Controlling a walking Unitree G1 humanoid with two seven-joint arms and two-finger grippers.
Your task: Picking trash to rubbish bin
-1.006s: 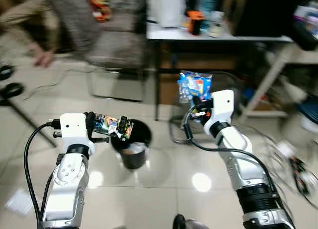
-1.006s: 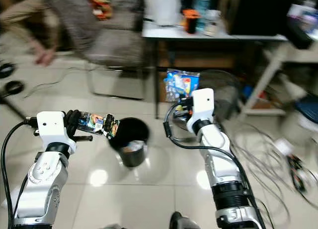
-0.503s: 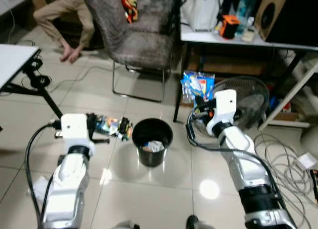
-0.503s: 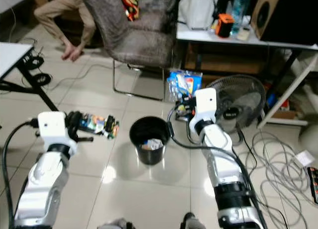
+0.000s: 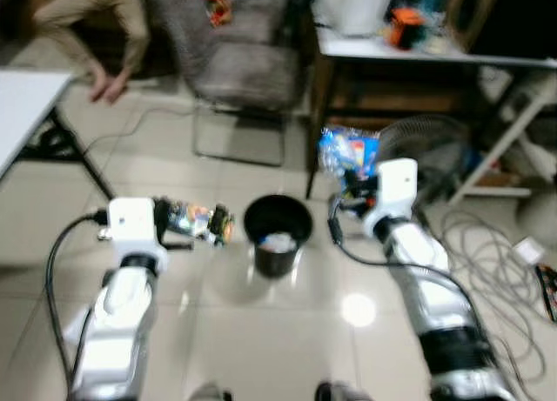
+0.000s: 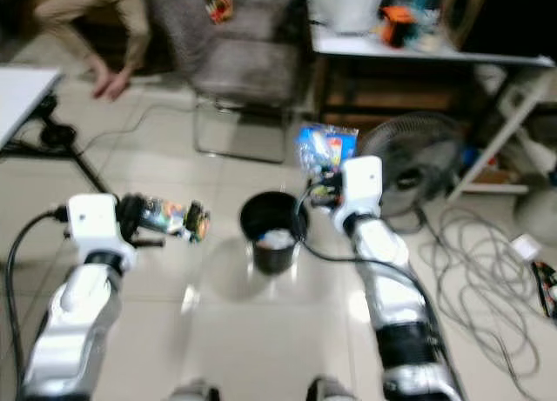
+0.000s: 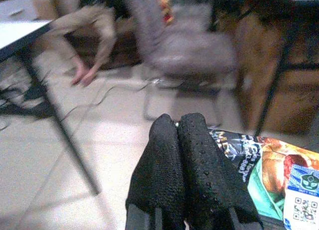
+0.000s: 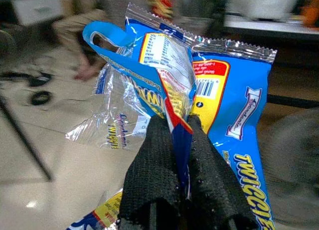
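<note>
From the head views, the bin (image 5: 277, 234) sits on the floor between both arms, the left gripper (image 5: 178, 223) holding a dark wrapper (image 5: 198, 221) just beside its rim. At the left wrist the fingers (image 7: 187, 175) are pressed together on that wrapper; carry it over the opening before letting go. At the right wrist the right gripper (image 8: 172, 155) pinches a blue packet (image 8: 209, 95), which should wait its turn.

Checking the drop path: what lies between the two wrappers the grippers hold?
In the left eye view, the black rubbish bin stands on the floor between the left gripper's dark wrapper and the right gripper's blue wrapper.
</note>
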